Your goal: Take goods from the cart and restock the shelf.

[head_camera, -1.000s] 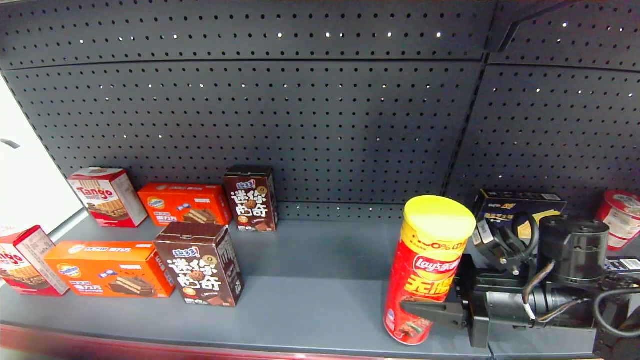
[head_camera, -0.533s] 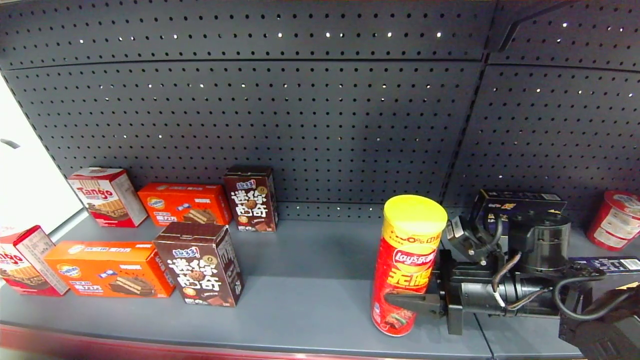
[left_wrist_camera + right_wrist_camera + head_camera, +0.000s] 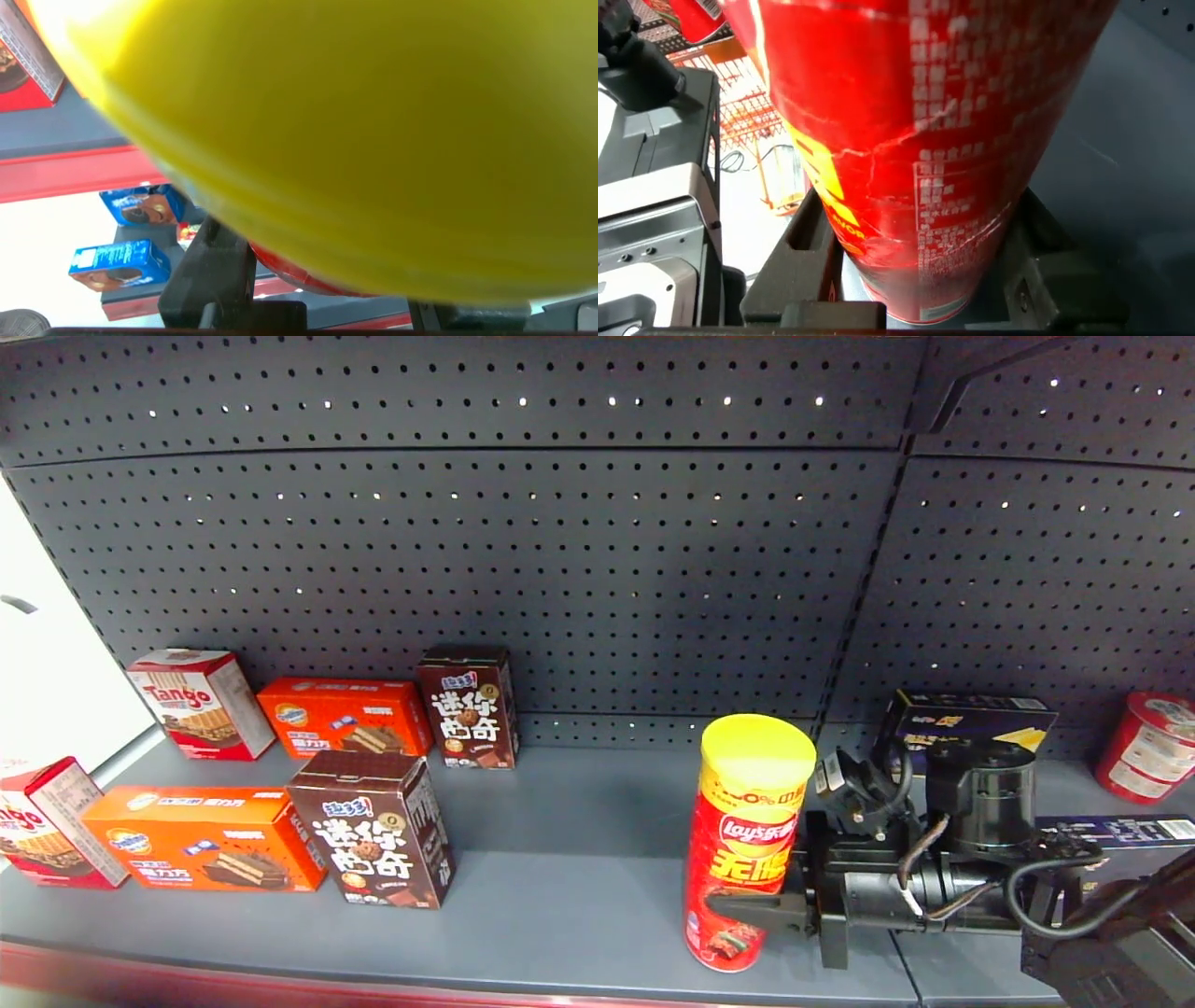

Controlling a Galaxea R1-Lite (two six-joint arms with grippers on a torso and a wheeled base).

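A: Right gripper (image 3: 747,898)?
B: Clamped low on the chip can (image 3: 752,831). One flat black finger lies across the front and the other is hidden behind. In the right wrist view the jaws press both sides of the glossy red wall.

A: The can?
B: Tall cylinder, red printed wrap, smooth yellow plastic lid, upright. Its base is at the shelf (image 3: 579,887) near the front edge. Touching or just above, can't tell.

A: Left gripper (image 3: 308,306)?
B: A yellow rounded surface (image 3: 355,121) sits right against its camera. Can't tell if it grips anything.

A: Around the right one?
B: The shelf is matte dark-grey metal, with a perforated back panel (image 3: 560,569) behind the gripper. Well to its left stand six cardboard cartons in two rows. In front are a front brown box (image 3: 373,831), a front orange box (image 3: 201,840) and a front red box (image 3: 51,826). Behind them are a rear brown box (image 3: 467,709), a rear orange box (image 3: 341,717) and a rear red box (image 3: 201,703). Just behind the wrist is a dark box (image 3: 971,719). Farther right is a tilted red tub (image 3: 1148,747).

A: Versus a second ago?
B: The gripper and can have slid left along the shelf. The cartons are unmoved, and more of the red tub is uncovered.
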